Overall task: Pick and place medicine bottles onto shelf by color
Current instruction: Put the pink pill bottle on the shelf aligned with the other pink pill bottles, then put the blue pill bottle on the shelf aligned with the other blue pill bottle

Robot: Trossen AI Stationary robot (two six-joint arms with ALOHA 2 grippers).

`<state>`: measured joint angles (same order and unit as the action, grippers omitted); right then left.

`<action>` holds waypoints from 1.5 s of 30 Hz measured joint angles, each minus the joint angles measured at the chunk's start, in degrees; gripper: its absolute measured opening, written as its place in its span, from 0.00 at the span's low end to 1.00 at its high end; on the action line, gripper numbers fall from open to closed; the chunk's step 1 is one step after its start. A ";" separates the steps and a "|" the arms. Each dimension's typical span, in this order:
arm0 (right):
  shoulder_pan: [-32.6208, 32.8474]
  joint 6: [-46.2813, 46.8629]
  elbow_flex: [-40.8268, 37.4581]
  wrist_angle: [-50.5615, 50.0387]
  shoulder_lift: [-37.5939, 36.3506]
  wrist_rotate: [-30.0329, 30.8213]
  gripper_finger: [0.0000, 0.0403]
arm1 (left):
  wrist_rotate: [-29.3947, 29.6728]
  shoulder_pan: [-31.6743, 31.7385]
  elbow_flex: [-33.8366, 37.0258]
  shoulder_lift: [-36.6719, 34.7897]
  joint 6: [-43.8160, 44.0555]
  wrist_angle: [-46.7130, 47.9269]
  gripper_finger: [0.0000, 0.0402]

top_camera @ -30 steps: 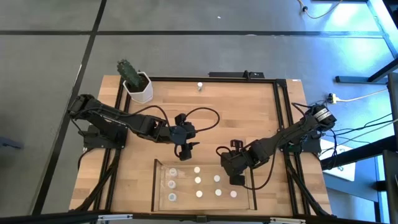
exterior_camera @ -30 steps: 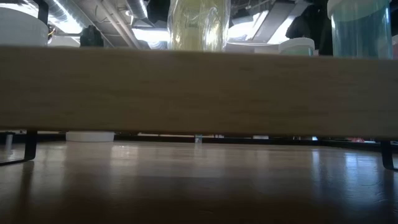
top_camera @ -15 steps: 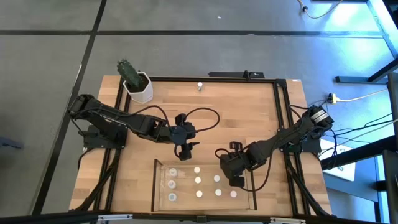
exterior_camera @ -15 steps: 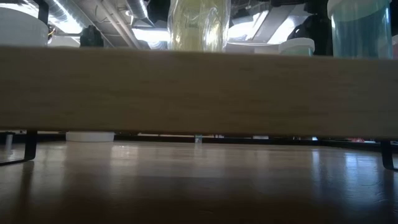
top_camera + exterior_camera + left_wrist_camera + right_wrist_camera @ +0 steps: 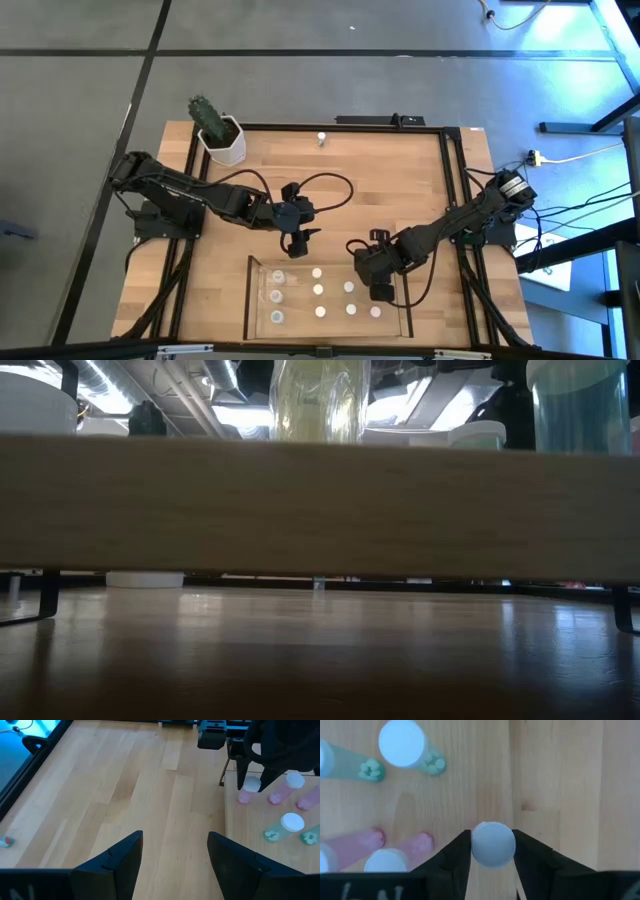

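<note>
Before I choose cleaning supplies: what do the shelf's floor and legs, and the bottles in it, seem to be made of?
The shelf floor looks like light matte wood, grain showing. Its legs seem to be metal: thin and black. The medicine bottles look like tinted translucent plastic, green or pink, with pale opaque caps. The right gripper has one bottle between its fingers.

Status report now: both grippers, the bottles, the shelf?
Right gripper over open wooden shelf, fingers beside a white-capped bottle. Left gripper open, waiting above bare wood. One small bottle at far edge.
</note>
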<state>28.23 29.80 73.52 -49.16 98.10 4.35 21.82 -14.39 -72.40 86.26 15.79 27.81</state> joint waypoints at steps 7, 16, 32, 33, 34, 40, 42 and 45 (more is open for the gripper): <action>0.02 -0.07 -0.04 -0.24 0.04 -0.27 0.42 | 0.01 0.00 0.00 0.00 0.00 0.00 0.54; 0.02 -0.12 -0.04 -0.08 0.04 -0.19 0.48 | 0.00 0.00 0.00 0.00 0.01 0.00 0.54; 0.02 -0.21 -0.04 0.11 0.04 -2.96 0.48 | 0.00 -0.02 0.02 0.00 0.04 0.00 0.54; 0.01 -0.22 -0.04 0.10 0.04 -2.94 0.48 | 0.00 0.00 0.00 0.00 0.04 0.00 0.54; -0.03 -0.22 -0.04 0.11 0.04 -2.83 0.48 | 0.00 0.00 0.00 0.00 0.04 0.00 0.54; -0.58 -0.24 -0.04 0.09 0.04 -2.57 0.48 | 0.00 0.00 0.00 0.00 0.04 0.00 0.54; -0.81 -0.24 -0.04 0.03 -0.15 -2.53 0.48 | 0.00 0.00 0.00 0.00 0.04 0.00 0.54; -1.21 -0.16 0.44 -0.68 -0.39 -2.51 0.48 | 0.00 -0.01 0.02 0.00 0.04 -0.01 0.54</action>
<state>27.02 29.64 73.96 -49.85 97.71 1.85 21.82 -14.40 -72.38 86.26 15.84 27.80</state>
